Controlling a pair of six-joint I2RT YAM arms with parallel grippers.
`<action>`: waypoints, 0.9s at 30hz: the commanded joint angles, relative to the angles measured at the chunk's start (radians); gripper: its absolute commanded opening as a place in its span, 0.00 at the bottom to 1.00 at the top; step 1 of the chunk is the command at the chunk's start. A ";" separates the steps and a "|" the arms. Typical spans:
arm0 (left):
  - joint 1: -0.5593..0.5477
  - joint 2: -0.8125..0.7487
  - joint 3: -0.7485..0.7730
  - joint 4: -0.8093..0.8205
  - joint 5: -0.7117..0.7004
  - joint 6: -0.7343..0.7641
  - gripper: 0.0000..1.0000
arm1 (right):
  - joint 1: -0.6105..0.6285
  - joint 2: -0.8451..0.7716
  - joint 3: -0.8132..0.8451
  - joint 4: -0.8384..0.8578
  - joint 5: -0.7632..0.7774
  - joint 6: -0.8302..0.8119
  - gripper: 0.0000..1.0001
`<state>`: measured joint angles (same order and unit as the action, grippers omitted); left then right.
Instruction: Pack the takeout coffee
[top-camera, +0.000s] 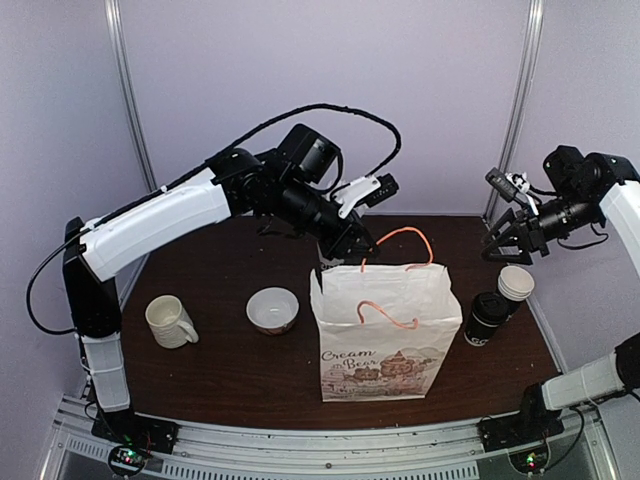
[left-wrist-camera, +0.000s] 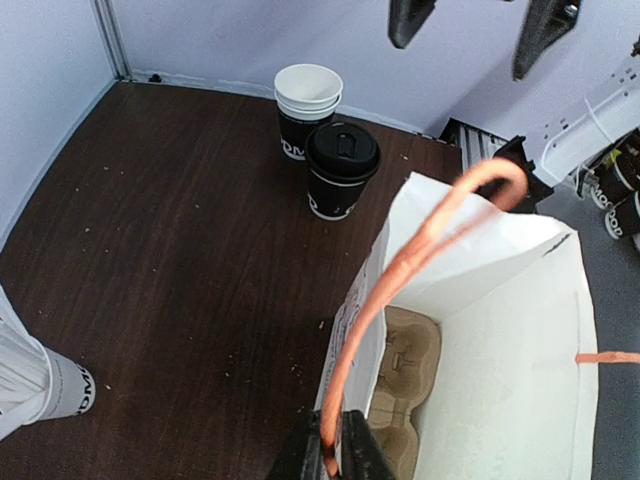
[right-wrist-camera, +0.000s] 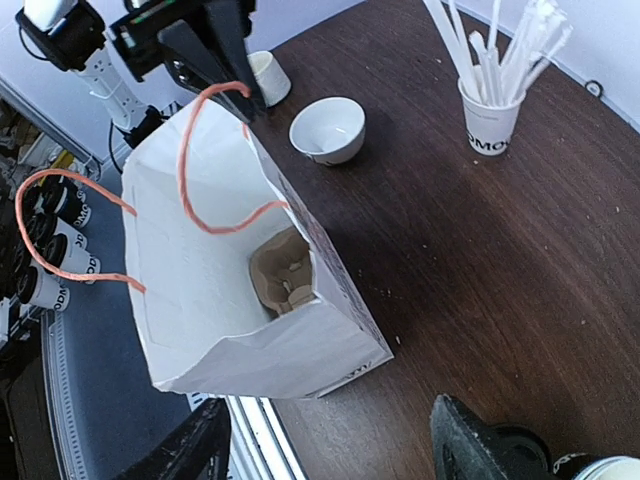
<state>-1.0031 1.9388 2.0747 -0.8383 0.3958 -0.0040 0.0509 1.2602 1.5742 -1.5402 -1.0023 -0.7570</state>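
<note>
Black paper, probably light and easily crushed, the coffee stands just right of the bag, best gripped gently round its body below the lid by the right jaws, wide open and empty; left jaws are pinched on the bag's handle.

Left arm stretched forward, left hand pinched shut, right hand spread open

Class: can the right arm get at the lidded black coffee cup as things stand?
Probably yes: the right arm's fingers hang open above the lidded black cup, nothing between; stacked cups stand beside it.
</note>
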 joint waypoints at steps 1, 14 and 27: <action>0.002 -0.031 0.025 0.013 -0.020 0.038 0.00 | -0.068 0.004 -0.060 0.015 0.125 0.031 0.72; 0.043 -0.162 -0.112 0.052 -0.093 0.060 0.00 | -0.103 0.001 -0.225 0.133 0.532 -0.116 0.99; 0.043 -0.139 -0.096 0.044 -0.062 0.031 0.00 | -0.093 0.135 -0.245 0.045 0.607 -0.588 0.90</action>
<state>-0.9630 1.8011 1.9701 -0.8352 0.3180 0.0387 -0.0463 1.3724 1.3472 -1.4712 -0.4633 -1.2037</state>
